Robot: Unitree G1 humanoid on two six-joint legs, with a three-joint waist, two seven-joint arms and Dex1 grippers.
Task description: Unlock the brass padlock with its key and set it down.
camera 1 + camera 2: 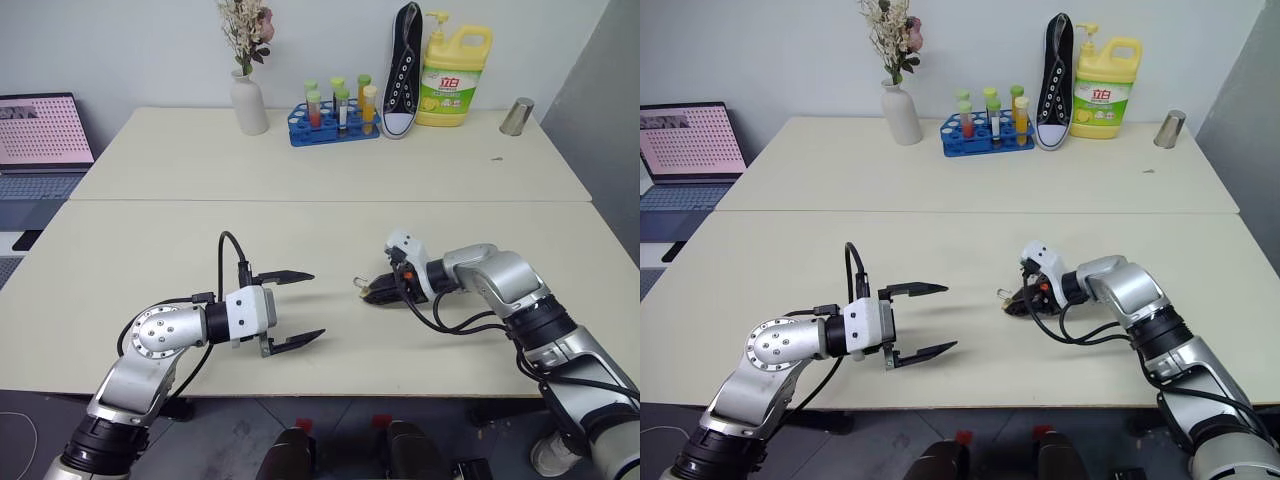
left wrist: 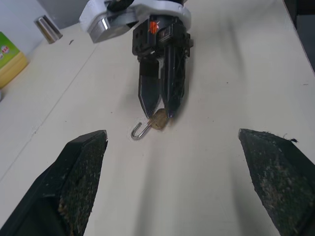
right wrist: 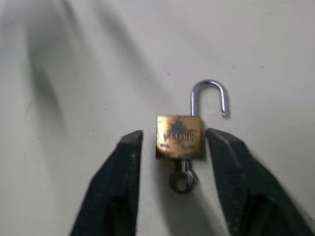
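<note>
Brass padlock (image 3: 180, 136) lies flat on the smooth cream surface (image 1: 330, 160), square scuffed gold body, thin silver shackle (image 3: 209, 96) swung open in a hook shape. Small silver key (image 3: 182, 177) with ring end sticks out of its base at 6 o'clock. Right gripper (image 3: 174, 142) has its matte black tapered fingers (image 3: 123, 172) parted on either side of the padlock body, a gap at the left finger, the right one close against it. Left gripper (image 1: 288, 310) sits well apart, its rough-textured pointed fingers (image 2: 81, 162) spread wide, nothing between them.
</note>
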